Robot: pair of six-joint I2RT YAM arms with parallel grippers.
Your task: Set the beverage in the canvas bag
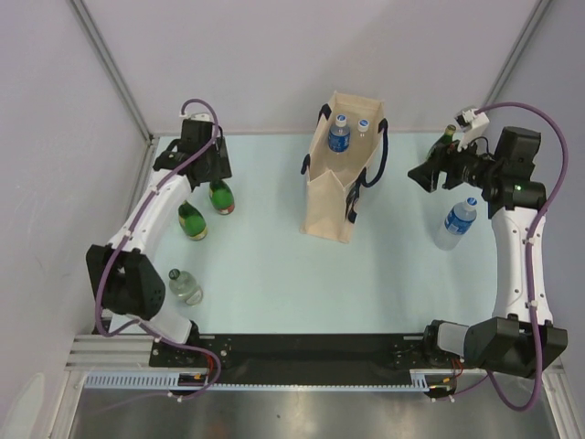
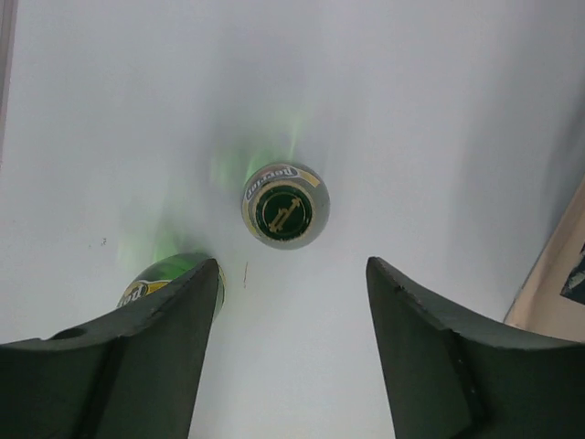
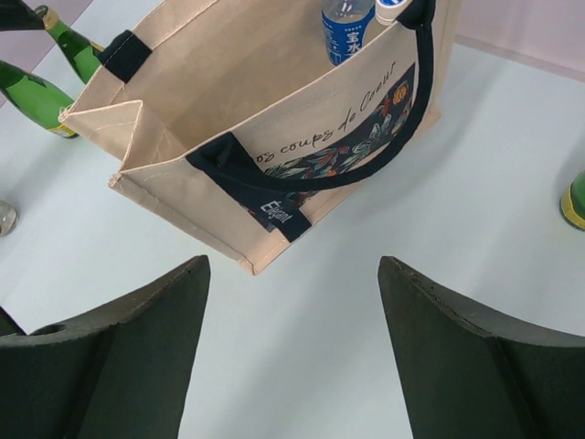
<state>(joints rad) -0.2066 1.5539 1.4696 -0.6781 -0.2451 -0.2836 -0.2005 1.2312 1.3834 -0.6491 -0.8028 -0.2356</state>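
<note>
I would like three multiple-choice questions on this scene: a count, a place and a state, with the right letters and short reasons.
1. How many bottles stand in the canvas bag? A) none B) two C) four
2. Where is the left claw? A) inside the bag B) above the green bottles C) beside the right arm's base
3. How is the right claw? A) shut on a bottle B) shut on a handle C) open, holding nothing
1 B: two caps show in its mouth. 2 B: its camera looks down on a green bottle's cap. 3 C: its jaws stand apart, nothing between.
</note>
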